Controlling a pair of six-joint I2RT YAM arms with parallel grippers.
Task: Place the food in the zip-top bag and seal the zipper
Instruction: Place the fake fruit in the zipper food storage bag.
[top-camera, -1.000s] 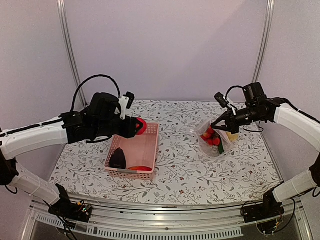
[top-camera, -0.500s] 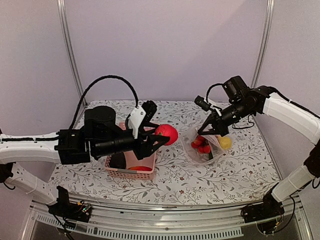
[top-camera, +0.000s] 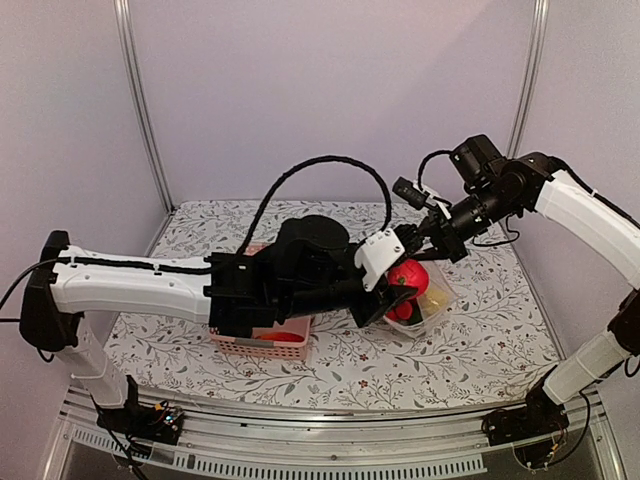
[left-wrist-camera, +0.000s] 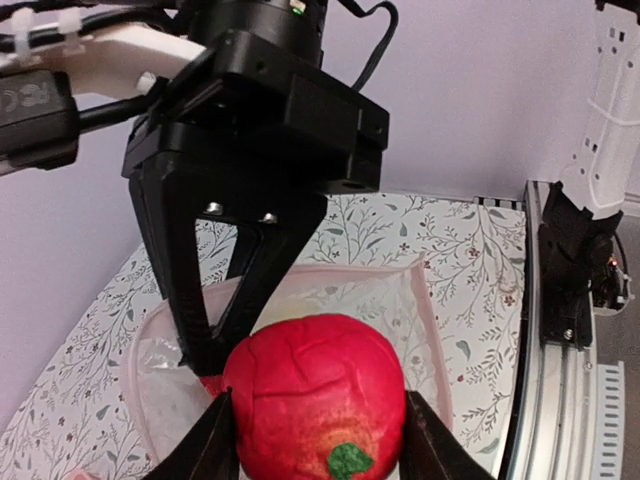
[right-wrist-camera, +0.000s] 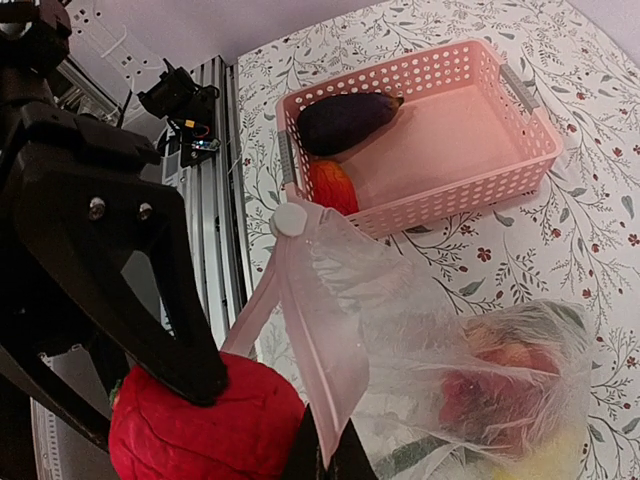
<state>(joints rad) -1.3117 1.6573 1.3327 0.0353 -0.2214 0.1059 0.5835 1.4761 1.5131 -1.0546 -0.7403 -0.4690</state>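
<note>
My left gripper (top-camera: 400, 281) is shut on a red tomato (left-wrist-camera: 315, 395), which hangs right at the open mouth of the zip-top bag (left-wrist-camera: 330, 300). My right gripper (right-wrist-camera: 335, 455) is shut on the bag's mouth edge and holds it up. The pink zipper strip (right-wrist-camera: 322, 330) runs up to a white slider (right-wrist-camera: 290, 220). Red food (right-wrist-camera: 485, 390) and a yellow piece (right-wrist-camera: 545, 455) show through the crinkly bag (top-camera: 428, 303). In the pink basket (right-wrist-camera: 470, 190) lie a dark eggplant (right-wrist-camera: 345, 118) and an orange-red piece (right-wrist-camera: 333, 185).
The basket (top-camera: 262, 346) is mostly hidden under my left arm in the top view. A metal rail (right-wrist-camera: 215, 170) with arm mounts runs along the near table edge. The floral tablecloth (top-camera: 450, 355) shows around bag and basket.
My left arm has swung right from over the basket, carrying the tomato to the bag's mouth. My right gripper has shifted the bag's mouth a little left and upward.
</note>
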